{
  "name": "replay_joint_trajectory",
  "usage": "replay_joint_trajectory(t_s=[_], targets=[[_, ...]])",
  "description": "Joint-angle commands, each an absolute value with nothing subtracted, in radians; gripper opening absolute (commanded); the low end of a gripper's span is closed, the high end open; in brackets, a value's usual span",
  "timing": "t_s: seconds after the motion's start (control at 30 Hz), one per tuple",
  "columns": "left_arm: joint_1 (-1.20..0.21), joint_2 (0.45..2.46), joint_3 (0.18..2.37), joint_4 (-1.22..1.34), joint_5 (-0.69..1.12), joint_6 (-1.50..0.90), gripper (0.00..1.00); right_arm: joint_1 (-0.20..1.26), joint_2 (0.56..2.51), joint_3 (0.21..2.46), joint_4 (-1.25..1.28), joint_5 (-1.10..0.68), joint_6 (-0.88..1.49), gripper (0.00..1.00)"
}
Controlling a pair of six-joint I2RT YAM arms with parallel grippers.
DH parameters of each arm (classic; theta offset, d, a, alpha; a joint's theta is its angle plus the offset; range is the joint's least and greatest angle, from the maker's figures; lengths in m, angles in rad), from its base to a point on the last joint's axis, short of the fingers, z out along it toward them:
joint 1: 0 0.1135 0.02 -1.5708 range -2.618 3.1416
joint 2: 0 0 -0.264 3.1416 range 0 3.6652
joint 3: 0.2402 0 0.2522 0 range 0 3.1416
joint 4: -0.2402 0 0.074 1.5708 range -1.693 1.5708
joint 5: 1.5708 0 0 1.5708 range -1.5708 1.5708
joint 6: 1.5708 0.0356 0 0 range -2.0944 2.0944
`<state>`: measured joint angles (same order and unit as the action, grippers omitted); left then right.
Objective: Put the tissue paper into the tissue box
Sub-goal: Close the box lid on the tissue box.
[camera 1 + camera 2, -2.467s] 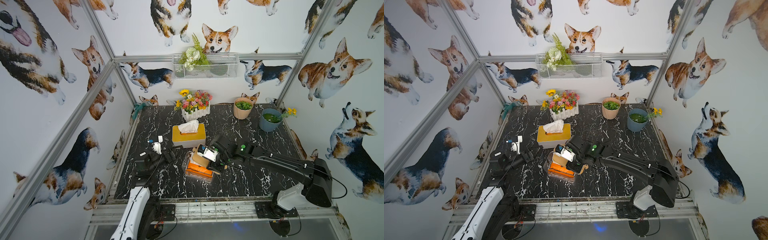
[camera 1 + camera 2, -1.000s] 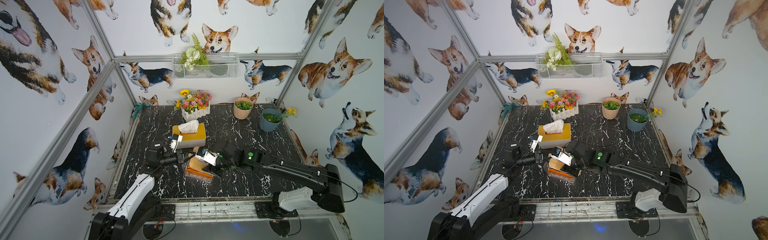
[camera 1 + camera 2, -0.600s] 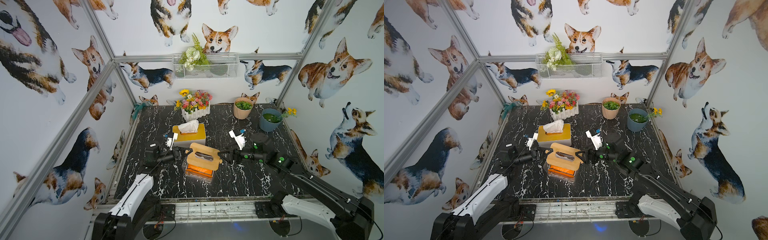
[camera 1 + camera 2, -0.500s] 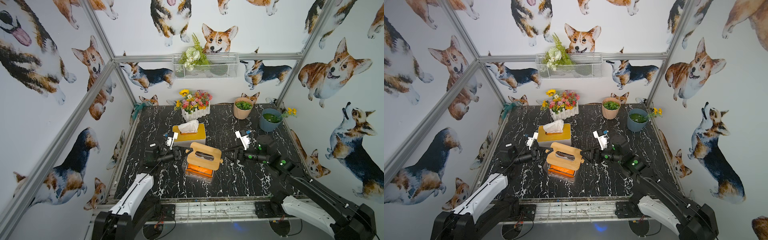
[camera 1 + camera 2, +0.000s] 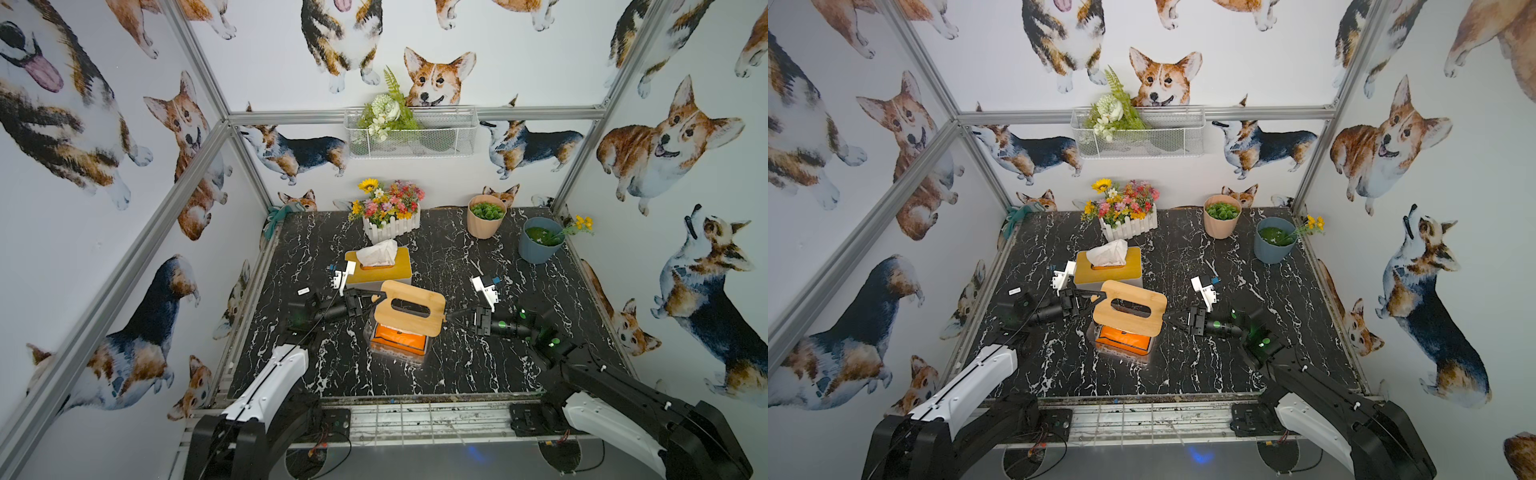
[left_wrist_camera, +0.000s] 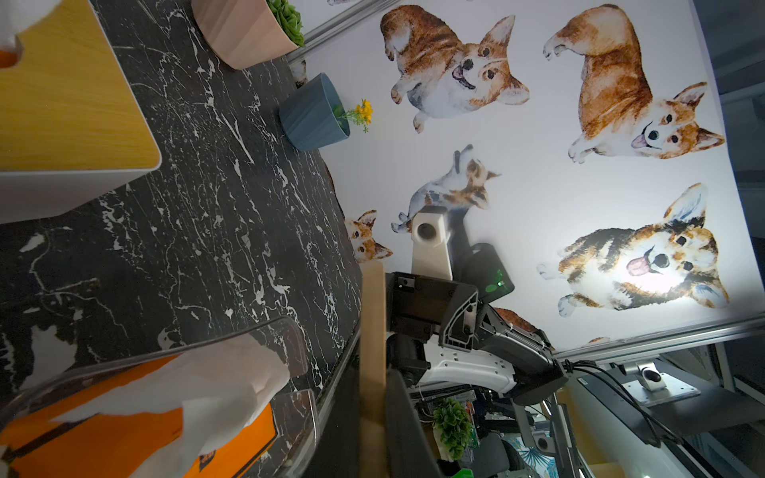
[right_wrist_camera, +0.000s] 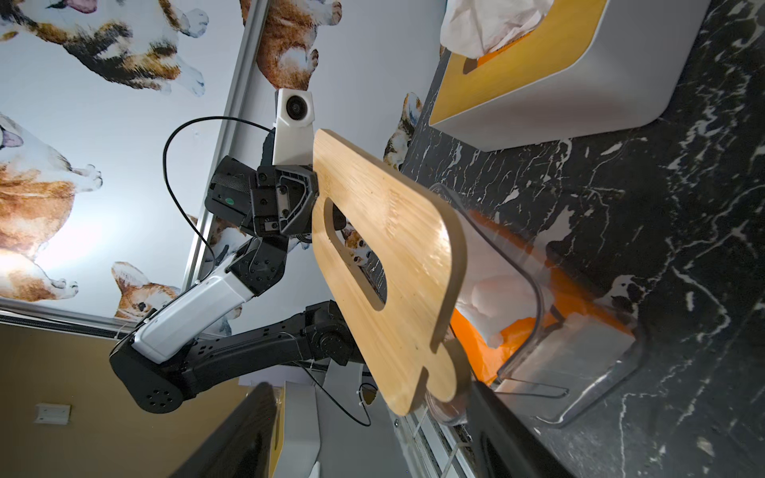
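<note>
The tissue paper, an orange pack [image 5: 399, 337] with a white sheet [image 6: 198, 385] pulled up, lies inside the clear tissue box [image 7: 579, 372] at the table's middle. A wooden lid [image 5: 411, 307] with an oval slot hovers tilted just above the box. My left gripper [image 5: 376, 297] is shut on the lid's left edge, which shows edge-on [image 6: 372, 351] in the left wrist view. My right gripper [image 5: 451, 318] stands open at the lid's right edge, and the lid's tab [image 7: 418, 389] lies between its spread fingers [image 7: 248, 434].
A second tissue box [image 5: 386, 268] with a yellow top and a tissue sticking out stands just behind. At the back are a flower planter [image 5: 390, 214], a pink pot [image 5: 485, 216] and a blue pot [image 5: 540, 241]. A wire basket [image 5: 409, 133] hangs on the wall.
The right gripper let go of the lid, swung out to the right, then came back to the lid's right edge. The lid went from the right gripper to the left gripper.
</note>
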<state>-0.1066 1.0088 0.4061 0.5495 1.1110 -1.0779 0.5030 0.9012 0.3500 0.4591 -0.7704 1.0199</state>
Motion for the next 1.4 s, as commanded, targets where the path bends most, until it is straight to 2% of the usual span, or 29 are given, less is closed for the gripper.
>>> replay_joint_trajectory(t_s=[0.0, 0.53, 0.73, 0.97, 1.07, 1.17, 1.37], targets=[[-0.107, 1.012, 0.403, 0.625, 1.131, -1.101, 0.00, 0.503, 0.919, 0.322, 0.657, -0.804, 1.130, 0.74], [-0.110, 1.002, 0.380, 0.634, 1.127, -1.113, 0.00, 0.579, 1.023, 0.335, 0.913, -0.763, 1.237, 0.55], [-0.114, 0.979, 0.391, 0.494, 1.113, -1.021, 0.00, 0.591, 1.037, 0.344, 0.958, -0.731, 1.243, 0.44], [-0.118, 0.971, 0.402, 0.412, 1.097, -0.960, 0.00, 0.591, 1.069, 0.368, 0.941, -0.728, 1.235, 0.22], [-0.120, 0.970, 0.405, 0.404, 1.085, -0.952, 0.10, 0.591, 1.088, 0.371, 0.933, -0.721, 1.244, 0.12], [-0.120, 0.965, 0.412, 0.379, 1.073, -0.930, 0.28, 0.591, 1.103, 0.370, 0.936, -0.717, 1.259, 0.06], [-0.120, 0.948, 0.437, 0.277, 1.030, -0.847, 0.61, 0.591, 1.112, 0.376, 0.942, -0.709, 1.280, 0.00]])
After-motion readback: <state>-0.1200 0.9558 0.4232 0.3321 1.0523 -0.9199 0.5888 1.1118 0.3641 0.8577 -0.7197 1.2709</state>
